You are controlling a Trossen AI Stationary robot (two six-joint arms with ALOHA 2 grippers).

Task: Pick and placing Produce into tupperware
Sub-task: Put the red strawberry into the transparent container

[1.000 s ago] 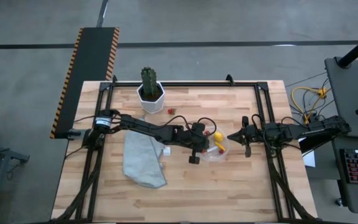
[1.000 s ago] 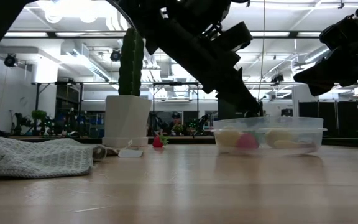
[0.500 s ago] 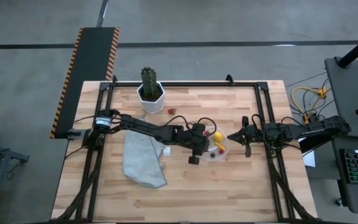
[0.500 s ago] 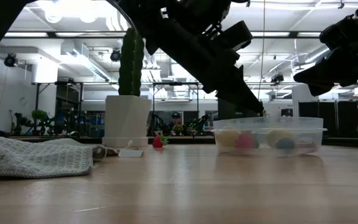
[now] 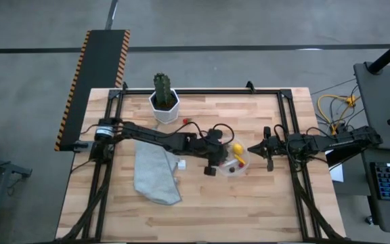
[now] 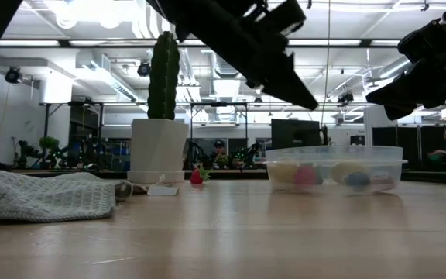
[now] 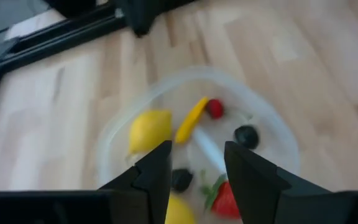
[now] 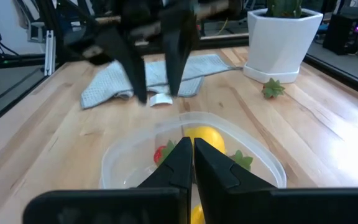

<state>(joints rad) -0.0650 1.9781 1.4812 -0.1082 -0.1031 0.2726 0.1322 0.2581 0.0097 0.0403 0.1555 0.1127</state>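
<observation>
The round clear tub [image 5: 234, 161] stands on the table right of centre. In the left wrist view it holds a yellow lemon [image 7: 149, 129], a yellow-orange stick [image 7: 191, 119], a red berry [image 7: 214, 108], dark berries [image 7: 246, 135] and a strawberry [image 7: 225, 198]. My left gripper [image 7: 196, 169] hangs open above the tub's left side [image 6: 304, 101], touching nothing. My right gripper [image 8: 187, 155] is shut and hovers just right of the tub [image 5: 257, 149]. Another strawberry [image 5: 186, 121] lies on the table beside the cactus pot.
A cactus in a white hexagonal pot [image 5: 163, 102] stands at the far edge. A grey cloth [image 5: 156, 173] lies left of the tub, with a small white tag [image 5: 181, 165] at its right edge. Bare wood lies near the front edge. A black frame borders the table.
My left gripper has risen from the tub's rim to well above it and drawn slightly toward the table's left. A dark berry has appeared near the tub's front. My right arm has kept still.
</observation>
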